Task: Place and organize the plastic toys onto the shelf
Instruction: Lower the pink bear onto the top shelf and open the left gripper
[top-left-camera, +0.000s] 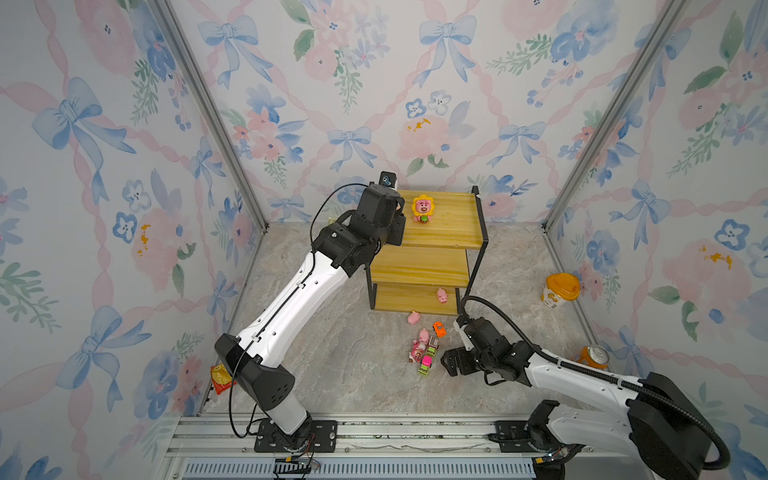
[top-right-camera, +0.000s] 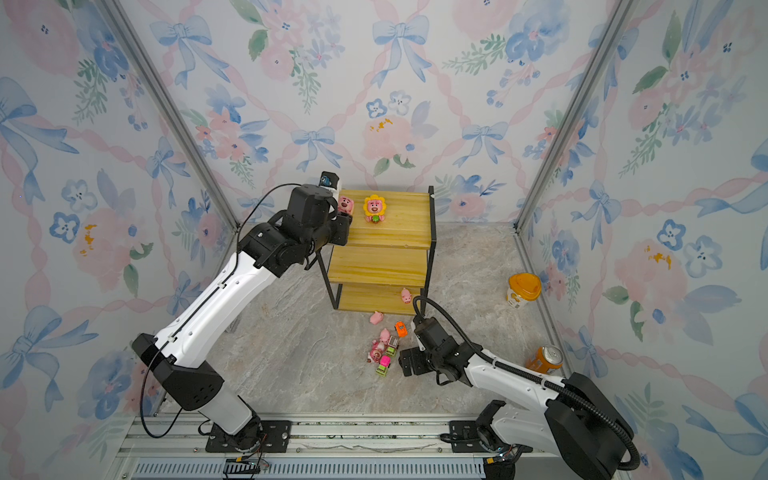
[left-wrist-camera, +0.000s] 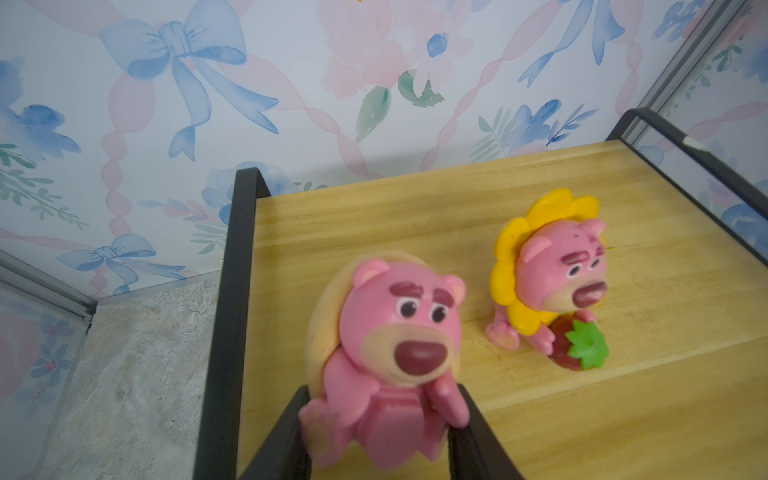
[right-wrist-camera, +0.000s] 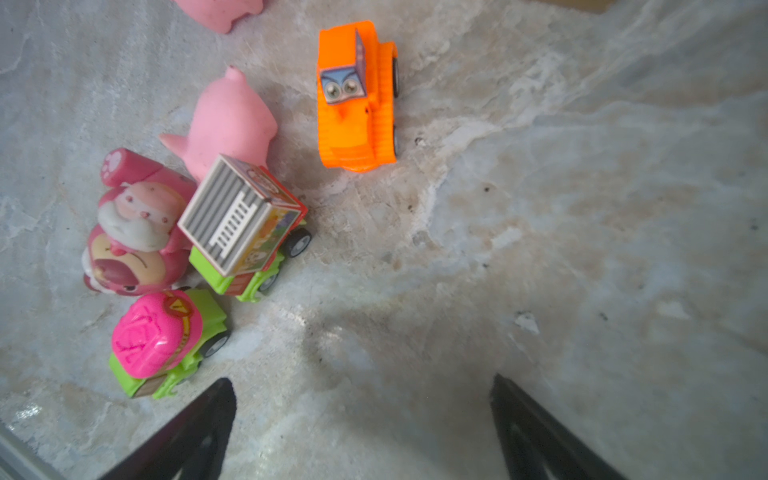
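The left jaws clamp a glossy pink plastic bear figurine atop the tan wooden black-framed shelf, a sunflower-ringed pink bear just beyond them. The right jaws stand apart above the marbled table.

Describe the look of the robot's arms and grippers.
Both arms have white shells and black joints. The left arm carries a thin black cable; the right arm, a thick ribbed black hose. The left gripper and right gripper are black and tapering.

Glossy plastic bear, grained wooden shelf board, matt black metal frame, smooth marbled tabletop
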